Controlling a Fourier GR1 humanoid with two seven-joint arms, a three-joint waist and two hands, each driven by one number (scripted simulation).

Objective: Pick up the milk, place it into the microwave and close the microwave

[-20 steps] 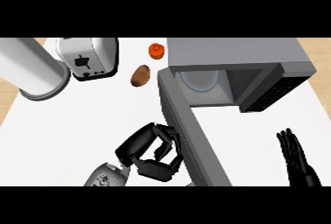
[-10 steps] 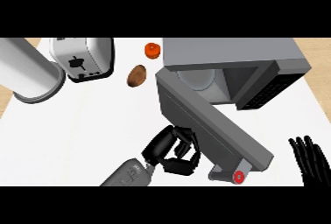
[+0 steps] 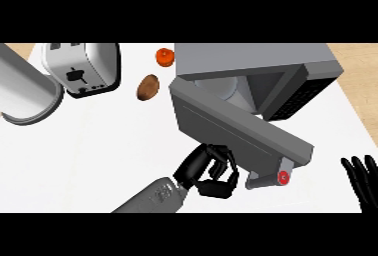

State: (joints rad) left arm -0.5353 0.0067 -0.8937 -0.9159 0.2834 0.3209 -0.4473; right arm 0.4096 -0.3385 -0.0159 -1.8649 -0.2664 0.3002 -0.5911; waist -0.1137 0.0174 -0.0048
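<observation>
No milk visible, can't tell where it is. The microwave (image 3: 255, 65) sits with its door (image 3: 240, 130) partly swung out. Left hand (image 3: 210, 170) has curled fingers against the door's outer face, gripping nothing I can see. Right hand (image 3: 363, 177) rests open at the right edge. Toaster (image 3: 83, 67) and potato (image 3: 148, 87) sit further left.

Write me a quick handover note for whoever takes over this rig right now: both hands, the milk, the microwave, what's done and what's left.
Left robot hand: fingers curled, against the outer face of the grey microwave door, holding nothing visible.
Right robot hand: open, resting at the view's right edge.
Milk: not visible; a pale rounded shape sits inside the grey box-shaped microwave, unidentifiable.
Done: door partly swung, still ajar.
Left: push the door fully shut.
</observation>
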